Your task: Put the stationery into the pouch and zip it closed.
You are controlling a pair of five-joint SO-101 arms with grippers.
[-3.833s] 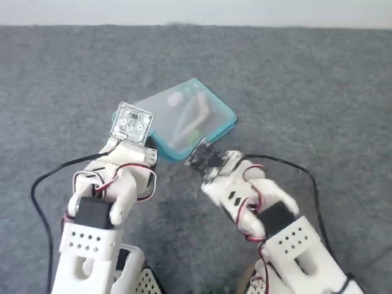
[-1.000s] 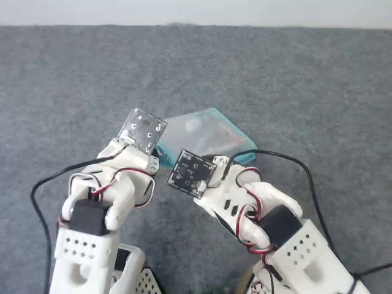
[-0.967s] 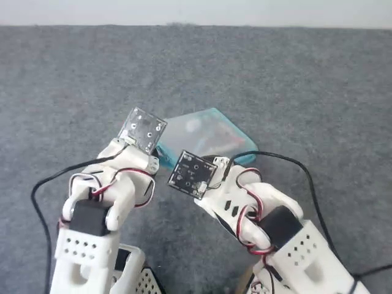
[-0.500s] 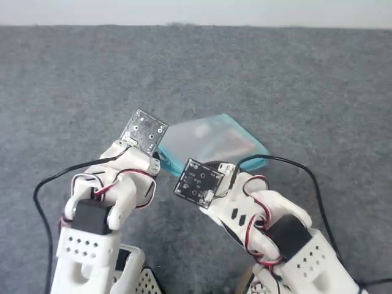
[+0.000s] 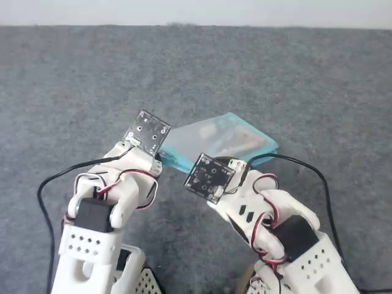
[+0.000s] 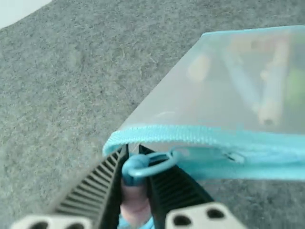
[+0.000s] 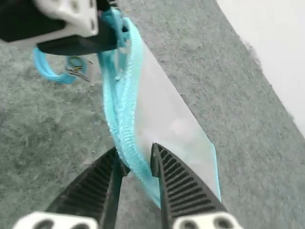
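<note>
Pouch (image 5: pixel 214 139) mid-counter (image 5: pixel 318 79), clear walls with teal trim, lying just beyond both arms, one corner pointing far. Its zip edge faces near and runs from the left arm's wrist across to the right arm's. Left hand (image 6: pixel 135 155) sits at the left end of that edge, closed on the teal ring pull (image 6: pixel 145 164), which is pinched between the ribbed pads. Something pinkish is also between the pads nearer the wrist; cannot tell what. Right hand (image 7: pixel 136 155) is further right along the same edge, jaws drawn narrow with the zip band running between them, so it grips the pouch by its edge. From the right wrist view the band rises from the right hand toward the left hand, pouch body to the far side of it. A loop of teal cord (image 7: pixel 50 71) hangs above the grey counter just beside the left hand. Stationery (image 6: pixel 267 90) is inside the pouch, pale pens showing through the wall, lying toward the right end, well apart from the pull. Whether the teeth between the two hands are meshed, cannot tell. Black cable (image 5: pixel 306 166) arcs over the counter near the pouch's right corner.
</note>
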